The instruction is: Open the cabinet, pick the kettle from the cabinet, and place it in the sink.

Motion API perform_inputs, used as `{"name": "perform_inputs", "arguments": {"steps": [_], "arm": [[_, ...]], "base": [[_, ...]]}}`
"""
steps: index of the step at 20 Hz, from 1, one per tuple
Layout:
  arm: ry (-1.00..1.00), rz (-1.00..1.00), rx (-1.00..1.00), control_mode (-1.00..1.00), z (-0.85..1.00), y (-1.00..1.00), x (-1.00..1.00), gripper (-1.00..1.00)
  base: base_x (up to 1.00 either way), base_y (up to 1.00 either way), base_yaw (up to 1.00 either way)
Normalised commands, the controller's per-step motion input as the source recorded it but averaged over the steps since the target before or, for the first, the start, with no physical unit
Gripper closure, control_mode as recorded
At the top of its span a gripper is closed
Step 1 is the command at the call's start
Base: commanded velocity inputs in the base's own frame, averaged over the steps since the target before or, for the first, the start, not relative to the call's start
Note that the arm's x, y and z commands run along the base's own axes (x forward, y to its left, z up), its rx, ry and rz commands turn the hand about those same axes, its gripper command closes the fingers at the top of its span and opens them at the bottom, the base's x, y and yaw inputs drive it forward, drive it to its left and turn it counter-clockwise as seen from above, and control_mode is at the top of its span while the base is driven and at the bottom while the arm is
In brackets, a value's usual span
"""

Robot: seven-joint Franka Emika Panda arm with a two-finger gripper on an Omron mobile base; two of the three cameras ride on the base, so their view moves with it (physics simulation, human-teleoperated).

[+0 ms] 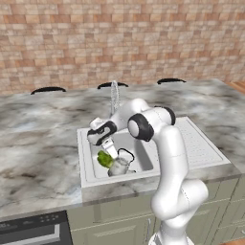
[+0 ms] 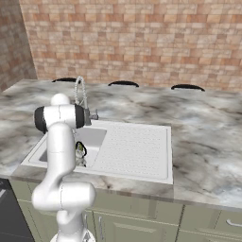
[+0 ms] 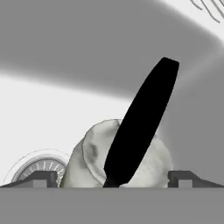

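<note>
My gripper (image 3: pixel 113 177) is spread wide around the kettle (image 1: pixel 118 166) in the sink (image 1: pixel 143 176); lifting carelessly, I risk snagging its handle (image 3: pixel 142 122).

A brick wall (image 1: pixel 119 43) stands behind the bench (image 1: pixel 43 139). The bench top is grey marble with darker veins. Three dark curved chair backs (image 1: pixel 48 89) peek up along its far edge, in front of the wall. A green thing (image 1: pixel 104 159) lies down in the basin; what it is cannot be told. Under the bench are pale green doors (image 2: pixel 142 227). A black oven front (image 1: pixel 31 232) sits low on the left.
</note>
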Motion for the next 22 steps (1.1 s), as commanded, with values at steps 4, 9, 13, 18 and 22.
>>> {"name": "perform_inputs", "arguments": {"steps": [4, 9, 13, 18, 22], "arm": [[-0.11, -0.18, -0.02, -1.0, -0.34, 0.59, -0.15, -1.0], [-0.11, -0.18, -0.04, -1.0, -0.21, 0.46, -0.09, -1.0], [-0.16, -0.16, -0.05, -1.0, -0.08, 0.4, -0.04, -1.0], [-0.17, -0.15, -0.09, -1.0, -0.02, 0.42, -0.02, -1.0], [-0.16, -0.1, -0.12, -1.0, 0.0, 0.39, -0.09, -1.0]], "base": [[0.0, 0.0, 0.0], [0.0, 0.0, 0.0], [0.0, 0.0, 0.0], [0.0, 0.0, 0.0], [0.0, 0.0, 0.0]]}}
